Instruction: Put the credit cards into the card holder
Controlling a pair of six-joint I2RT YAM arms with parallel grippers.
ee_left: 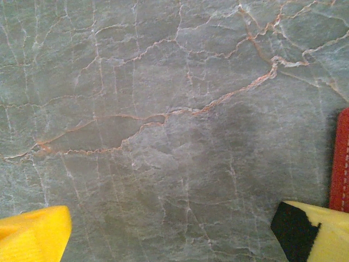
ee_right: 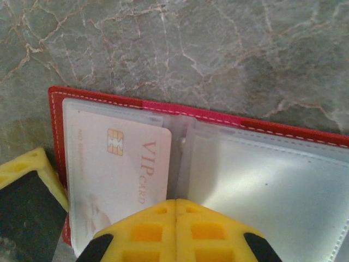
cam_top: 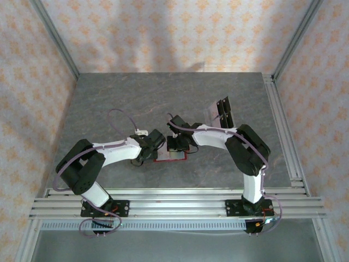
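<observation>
The card holder (cam_top: 170, 157) lies open on the table between both arms. Its red edge (ee_right: 163, 106) frames clear sleeves, and one pale pink VIP card (ee_right: 117, 164) sits inside the left sleeve. My right gripper (ee_right: 175, 203) is shut, its yellow tips together over the holder's middle fold; whether they pinch a sleeve I cannot tell. My left gripper (ee_left: 174, 237) is open over bare table, its right finger (ee_left: 316, 232) beside the holder's red edge (ee_left: 341, 158). An open black case with a pale part stands at the back right.
The grey marbled table (cam_top: 120, 103) is ringed by patterned walls and metal rails (cam_top: 283, 131) along the right and near sides. Both arms crowd the middle near the holder.
</observation>
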